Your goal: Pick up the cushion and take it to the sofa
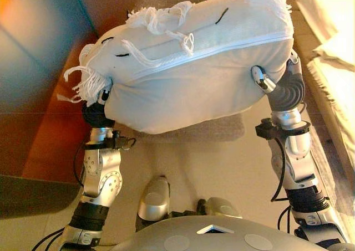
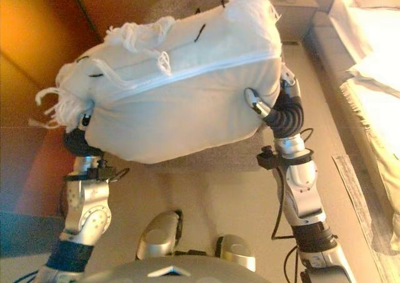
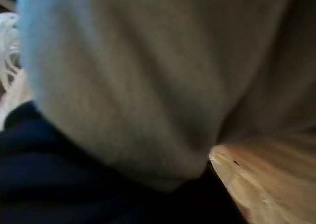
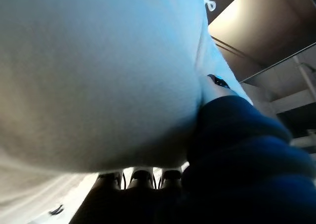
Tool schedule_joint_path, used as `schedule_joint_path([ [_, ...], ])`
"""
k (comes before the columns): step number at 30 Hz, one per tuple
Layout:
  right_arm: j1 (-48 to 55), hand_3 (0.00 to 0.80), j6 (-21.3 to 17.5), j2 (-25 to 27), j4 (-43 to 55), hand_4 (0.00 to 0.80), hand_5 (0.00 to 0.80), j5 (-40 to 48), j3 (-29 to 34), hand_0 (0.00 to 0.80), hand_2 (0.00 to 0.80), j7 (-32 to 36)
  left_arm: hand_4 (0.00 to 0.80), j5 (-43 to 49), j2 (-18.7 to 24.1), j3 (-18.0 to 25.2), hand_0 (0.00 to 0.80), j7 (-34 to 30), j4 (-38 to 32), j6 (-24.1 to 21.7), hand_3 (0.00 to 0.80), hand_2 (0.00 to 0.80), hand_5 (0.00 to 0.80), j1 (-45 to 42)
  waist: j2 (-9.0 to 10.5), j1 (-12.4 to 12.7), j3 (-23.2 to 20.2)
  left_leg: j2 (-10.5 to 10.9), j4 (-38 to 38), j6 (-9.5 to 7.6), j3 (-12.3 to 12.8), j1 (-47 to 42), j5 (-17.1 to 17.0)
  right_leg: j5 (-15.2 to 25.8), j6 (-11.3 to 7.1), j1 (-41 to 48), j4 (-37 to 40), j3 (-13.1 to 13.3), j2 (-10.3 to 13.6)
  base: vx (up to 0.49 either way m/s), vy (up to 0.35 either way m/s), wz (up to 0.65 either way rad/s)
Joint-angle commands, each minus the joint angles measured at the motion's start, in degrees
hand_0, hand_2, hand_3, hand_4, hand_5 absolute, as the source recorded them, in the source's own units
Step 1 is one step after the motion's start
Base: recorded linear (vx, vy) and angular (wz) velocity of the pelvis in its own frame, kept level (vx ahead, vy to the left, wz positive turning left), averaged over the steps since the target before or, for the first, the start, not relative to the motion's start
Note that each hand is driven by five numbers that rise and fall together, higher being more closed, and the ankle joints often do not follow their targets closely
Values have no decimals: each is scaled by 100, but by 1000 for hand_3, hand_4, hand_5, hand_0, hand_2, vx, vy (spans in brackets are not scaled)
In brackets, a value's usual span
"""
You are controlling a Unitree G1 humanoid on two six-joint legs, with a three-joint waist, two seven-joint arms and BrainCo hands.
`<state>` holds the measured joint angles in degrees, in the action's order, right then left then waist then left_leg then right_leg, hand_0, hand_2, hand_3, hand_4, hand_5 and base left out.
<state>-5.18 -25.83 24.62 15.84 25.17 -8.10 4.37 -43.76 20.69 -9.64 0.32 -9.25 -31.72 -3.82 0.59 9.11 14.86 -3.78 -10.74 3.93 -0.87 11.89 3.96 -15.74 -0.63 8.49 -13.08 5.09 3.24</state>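
Showing a white cushion [image 1: 188, 73] held aloft between both hands, above a grey round seat [image 1: 222, 128] and beige floor [image 1: 233, 168].

Plump, off-white fabric with a raised seam running lengthwise, white tassel fringe at the left end and along the upper edge, a few short dark threads on top. Clamped from either end: left hand [image 1: 95, 113] pressed beneath the fringed left end, dark cover touching the fabric, one digit pressed into the near face, other fingers hidden behind the cushion so their state cannot be told; right hand [image 1: 264, 79] at the right end, a silver dark-tipped thumb pressed into the near face, another finger showing at the right edge, grasp apparently closed on the cushion. Fabric fills both wrist views. Pale bedding [image 1: 338, 51] at right edge.
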Motion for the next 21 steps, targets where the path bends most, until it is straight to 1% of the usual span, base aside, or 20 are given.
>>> schedule_joint_path([
  [1,-355,800,-275,159,861,800,800,-1,-370,800,800,364,800,230,-38,32,800,-228,-831,-647,800,800,800,273,-145,206,-542,-412,1318,303,-417,310,-1955,-356,-66,1124,137,-178,-240,729,256,-11],
  [2,-377,800,-277,166,865,800,800,25,-383,800,800,374,800,256,-49,51,800,-214,-849,-665,800,800,800,260,-169,264,-523,-537,1296,354,-544,398,-1981,-441,-110,1182,31,-150,-166,667,254,-41],
  [3,-409,800,-281,189,860,800,800,70,-391,800,800,377,800,277,-50,68,800,-190,-858,-685,800,800,800,261,-151,280,-506,-589,1296,358,-540,416,-1896,-492,-185,1218,-89,-177,-34,659,280,-54],
  [4,-441,800,-286,212,849,800,800,121,-398,800,800,386,800,303,-36,90,800,-151,-865,-681,800,800,800,275,-129,283,-499,-608,1253,337,-457,400,-1773,-511,-280,1256,-203,-225,120,635,308,-68],
  [5,-386,800,-325,193,828,800,800,155,-412,800,800,445,800,345,15,120,800,10,-894,-593,800,800,800,302,-126,279,-543,-597,1061,330,-372,427,-1732,-445,-431,1343,-368,-292,306,605,310,-84],
  [6,-334,800,-319,173,819,800,800,186,-412,800,800,470,800,338,47,136,800,105,-908,-494,800,800,800,313,-88,283,-582,-529,904,292,-344,457,-1669,-322,-536,1400,-468,-325,421,495,279,-87],
  [7,-284,800,-280,153,831,800,800,224,-392,800,800,488,800,310,70,158,800,152,-917,-406,800,800,800,314,-83,305,-635,-490,731,223,-318,517,-1607,-135,-627,1441,-498,-320,474,567,276,-71],
  [8,-118,800,-233,165,871,800,800,261,-326,800,800,422,800,305,105,206,800,156,-912,-226,800,800,800,316,100,322,-786,-254,458,30,-118,564,-1380,419,-840,1591,-701,-485,707,543,265,-34],
  [9,-37,800,-243,155,900,800,800,265,-282,800,800,374,800,385,127,218,800,111,-937,-175,800,800,800,306,161,365,-887,-169,399,-77,-40,584,-1296,870,-936,1601,-889,-529,809,561,257,-19],
  [10,15,800,-246,141,924,800,800,289,-246,800,800,344,800,466,143,232,800,77,-969,-136,800,800,800,291,189,390,-951,-117,377,-141,-6,581,-1248,1151,-982,1567,-1097,-545,881,520,271,-8],
  [11,144,800,-280,44,967,800,800,256,-214,800,800,308,800,485,190,221,800,56,-1029,-67,800,800,800,267,157,290,-981,-10,331,-280,65,389,-1078,1648,-963,1164,-1706,-522,904,512,273,1],
  [12,190,800,-283,-42,979,800,800,188,-240,800,800,305,800,473,189,218,800,60,-1018,-35,800,800,800,273,134,196,-967,41,353,-352,90,226,-973,1684,-897,769,-1973,-500,831,526,272,10],
  [13,229,800,-280,-96,986,800,800,144,-256,800,800,308,800,468,200,215,800,68,-987,-21,800,800,800,294,130,130,-941,90,388,-389,109,120,-940,1631,-851,549,-1968,-527,724,395,168,30],
  [14,256,800,-269,-130,1023,800,800,95,-265,800,800,287,800,442,251,235,800,66,-952,-39,800,800,800,342,171,66,-904,173,435,-405,182,45,-953,1528,-814,403,-1688,-666,586,356,108,24],
  [16,180,800,-231,-159,1025,800,800,27,-294,800,800,201,800,399,305,270,800,5,-895,-30,800,800,800,432,238,0,-850,291,501,-401,324,-120,-899,1426,-775,138,-1074,-1039,590,318,33,9],
  [17,81,800,-244,-156,946,800,800,24,-312,800,800,117,800,374,306,282,800,-61,-865,1,800,800,800,492,203,-61,-803,300,598,-383,361,-340,-848,1395,-720,-240,-728,-1234,585,300,-18,-13],
  [18,21,800,-283,-159,873,800,800,-6,-338,800,800,54,800,377,301,267,800,-90,-851,23,800,800,800,527,186,-129,-751,319,671,-368,331,-514,-806,1365,-675,-472,-489,-1343,562,279,-45,-21],
  [20,-48,800,-336,-157,782,800,800,-102,-385,800,800,-135,800,502,264,153,800,-84,-856,52,800,800,800,564,144,-283,-653,324,845,-333,187,-917,-681,1439,-584,-841,56,-1430,516,268,-88,10],
  [21,-85,800,-328,-135,767,800,800,-109,-396,800,800,-206,800,548,257,96,800,-87,-859,54,800,800,800,577,161,-348,-633,352,891,-325,128,-1044,-611,1579,-598,-911,324,-1385,535,264,-105,50],
])
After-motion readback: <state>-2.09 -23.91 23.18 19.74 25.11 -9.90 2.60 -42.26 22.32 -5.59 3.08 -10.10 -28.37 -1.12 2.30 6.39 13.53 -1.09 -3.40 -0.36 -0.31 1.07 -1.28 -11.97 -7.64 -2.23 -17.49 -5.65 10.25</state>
